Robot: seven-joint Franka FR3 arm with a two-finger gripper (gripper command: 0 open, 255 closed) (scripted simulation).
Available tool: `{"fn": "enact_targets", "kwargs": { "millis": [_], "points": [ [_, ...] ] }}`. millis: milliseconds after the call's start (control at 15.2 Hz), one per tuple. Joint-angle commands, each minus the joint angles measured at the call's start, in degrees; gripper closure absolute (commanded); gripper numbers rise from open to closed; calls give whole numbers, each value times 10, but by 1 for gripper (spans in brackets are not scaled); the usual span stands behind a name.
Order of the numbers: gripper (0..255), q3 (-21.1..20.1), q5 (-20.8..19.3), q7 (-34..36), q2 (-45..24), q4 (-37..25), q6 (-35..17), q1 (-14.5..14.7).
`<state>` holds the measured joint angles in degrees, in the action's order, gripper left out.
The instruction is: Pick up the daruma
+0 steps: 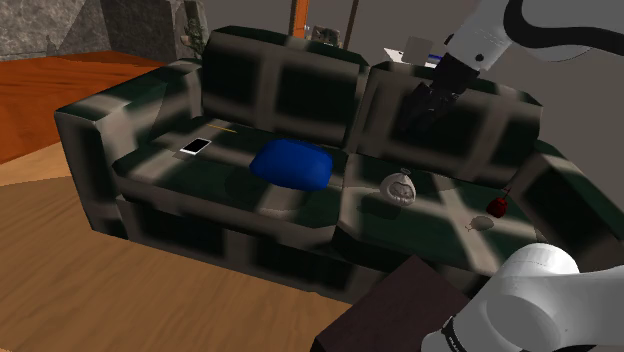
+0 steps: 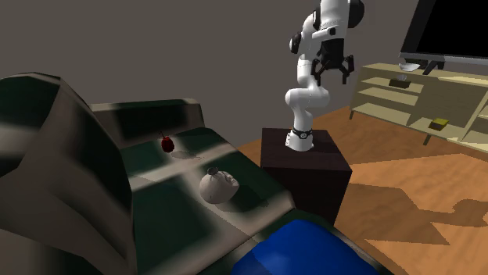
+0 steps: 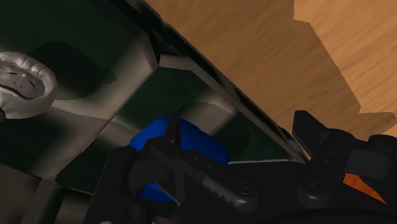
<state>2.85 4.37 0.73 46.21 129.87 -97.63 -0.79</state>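
The daruma point(image 1: 400, 187) is a pale grey, rounded figure with dark face marks. It rests on the dark green checked sofa's seat point(image 1: 300, 205), on the cushion towards the shoulder view's right. It also appears in the second exterior view point(image 2: 217, 186) and the wrist view point(image 3: 22, 83). My black gripper point(image 1: 418, 108) hangs in the air above and in front of the daruma, in front of the sofa's backrest, well apart from it. Its fingers stand apart with nothing between them, as the second exterior view point(image 2: 332, 69) and the wrist view point(image 3: 238, 137) show.
A blue cushion point(image 1: 292, 163) lies mid-seat, and a white phone point(image 1: 196, 147) further to the shoulder view's left. A small red object point(image 1: 497, 206) sits near the right armrest. My dark stand point(image 2: 306, 160) is close to the sofa front. A shelf unit point(image 2: 422, 101) stands across the wooden floor.
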Motion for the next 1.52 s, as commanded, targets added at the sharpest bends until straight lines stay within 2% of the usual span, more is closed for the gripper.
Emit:
{"fn": "enact_targets", "kwargs": {
  "millis": [0, 462, 858, 1188, 1452],
  "points": [
    [0, 0, 0, 0, 0, 0, 0, 0],
    [0, 72, -29, -74, -58, 24, -67, -20],
    [0, 136, -42, -138, -131, 21, -124, -31],
    [0, 190, -39, -196, -207, 0, -168, -34],
    [0, 234, -22, -247, -277, -28, -198, -34]
  ]
}}
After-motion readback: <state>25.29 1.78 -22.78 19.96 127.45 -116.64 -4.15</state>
